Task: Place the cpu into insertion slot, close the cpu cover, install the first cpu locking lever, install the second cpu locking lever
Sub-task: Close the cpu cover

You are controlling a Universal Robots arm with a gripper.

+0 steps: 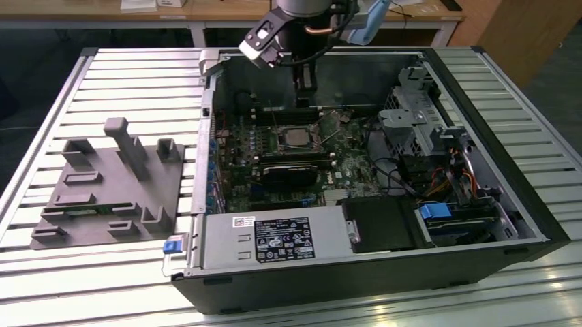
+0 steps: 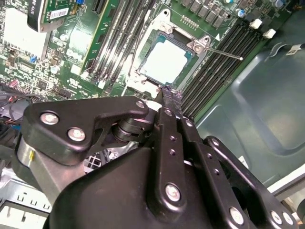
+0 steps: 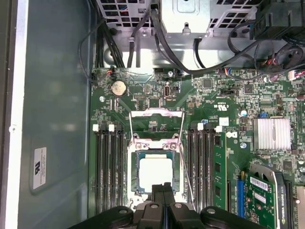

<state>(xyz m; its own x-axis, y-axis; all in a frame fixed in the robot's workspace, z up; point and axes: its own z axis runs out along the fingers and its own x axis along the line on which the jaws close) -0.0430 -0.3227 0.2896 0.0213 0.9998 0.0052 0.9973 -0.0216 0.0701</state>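
We are looking at a slatted metal table (image 1: pixel 118 82) that is carrying an open computer case (image 1: pixel 382 276) lying on its side. A grey plastic fixture (image 1: pixel 91 191) is sitting beside the case, toward the exterior view's left. The arm (image 1: pixel 304 17) is hanging down into the case above the green board (image 3: pixel 209 102).

The gripper (image 3: pixel 162 186) is hovering at the socket's near edge. Its 2 fingers (image 3: pixel 157 193) are pressing together with just a thin seam between them. The tips are not touching the socket.

The cover (image 3: pixel 156 114), a silvery frame, is standing swung back off the socket, on the side of the chip away from the fingers.

The chip (image 3: pixel 155 172) is lying flat in the socket with its pale metal top facing up. It is square, and its edges are running parallel to the memory slots (image 3: pixel 107 167) flanking it on both sides.

In the second wrist view, 1 thin wire lever (image 2: pixel 224 52) is sticking out from the socket's corner, its length crossing over the slots.
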